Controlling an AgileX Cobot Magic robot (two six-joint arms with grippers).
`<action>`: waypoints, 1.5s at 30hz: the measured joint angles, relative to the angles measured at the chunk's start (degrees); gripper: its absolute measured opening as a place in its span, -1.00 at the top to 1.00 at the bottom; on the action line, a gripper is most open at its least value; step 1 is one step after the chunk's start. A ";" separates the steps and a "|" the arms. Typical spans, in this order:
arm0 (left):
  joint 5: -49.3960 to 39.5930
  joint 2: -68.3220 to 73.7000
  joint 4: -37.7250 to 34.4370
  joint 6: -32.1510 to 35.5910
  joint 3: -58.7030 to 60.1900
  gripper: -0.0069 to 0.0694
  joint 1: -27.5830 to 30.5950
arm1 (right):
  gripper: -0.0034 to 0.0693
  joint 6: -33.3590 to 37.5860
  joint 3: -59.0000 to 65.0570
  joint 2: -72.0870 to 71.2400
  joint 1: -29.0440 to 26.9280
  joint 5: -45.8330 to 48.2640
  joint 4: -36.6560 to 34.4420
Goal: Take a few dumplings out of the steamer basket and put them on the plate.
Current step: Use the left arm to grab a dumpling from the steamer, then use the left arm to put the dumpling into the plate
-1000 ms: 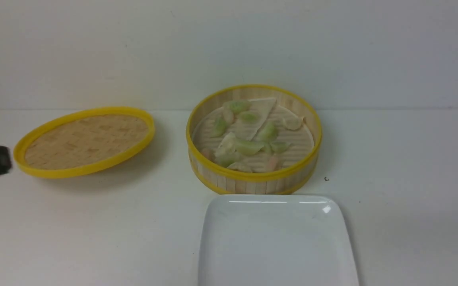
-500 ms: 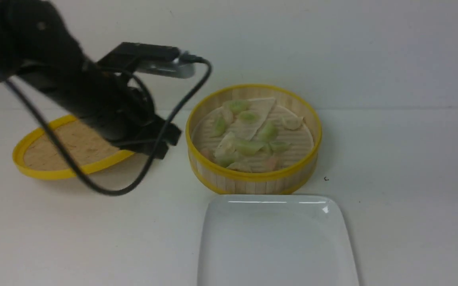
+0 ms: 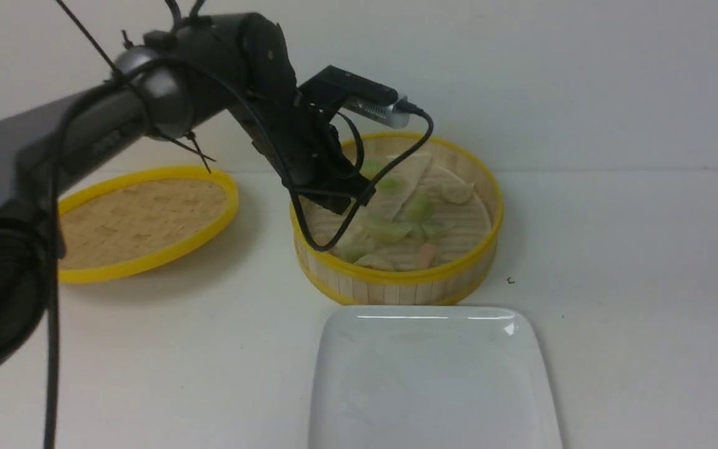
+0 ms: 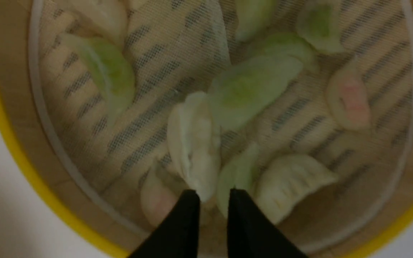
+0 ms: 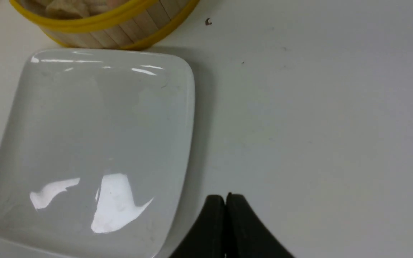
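Inside basket: your soft, crescent-shaped, pale green, whitish and pinkish dumplings (image 4: 194,143), long axes pointing various ways
Round bamboo-look basket (image 3: 396,290): slatted, yellow-rimmed
Left pincer (image 4: 213,200): spread slightly
Right pincer (image 5: 225,200): pressed together

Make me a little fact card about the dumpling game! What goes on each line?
steamer basket: dumplings inside, green, whitish and pinkish
plate: white, square, no dumplings on the part we see
lid: yellow rim, left of the basket
left hand: over the basket, open a bit, holding nothing
right hand: shut, holding nothing
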State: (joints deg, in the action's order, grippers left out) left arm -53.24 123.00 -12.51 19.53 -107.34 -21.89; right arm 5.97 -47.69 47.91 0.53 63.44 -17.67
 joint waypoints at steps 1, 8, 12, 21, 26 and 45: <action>1.75 2.22 0.00 0.05 -0.48 0.28 0.00 | 0.93 -0.48 0.00 0.00 0.00 0.17 0.00; 6.36 7.19 -0.53 0.00 -0.74 -0.20 0.00 | 0.93 -0.80 0.00 0.00 0.00 0.66 0.00; 9.21 9.10 -1.38 -0.17 -0.87 -0.18 0.00 | 0.93 -0.80 0.00 0.00 0.00 0.72 -0.52; 3.68 9.04 -3.27 -0.55 -2.86 0.22 0.00 | 0.93 -0.83 0.00 0.00 0.00 0.72 -0.67; -8.47 2.30 -3.27 -2.15 -8.47 0.22 -0.06 | 0.93 -0.83 0.00 0.00 0.00 1.58 -0.88; -17.05 -6.50 -0.56 -2.34 10.17 0.22 -17.21 | 0.93 0.33 2.83 0.00 0.00 2.07 -1.32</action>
State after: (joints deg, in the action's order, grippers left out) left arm -70.30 116.49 -13.07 17.19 -97.16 -39.10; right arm 6.31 -44.86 47.91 0.53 65.51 -19.00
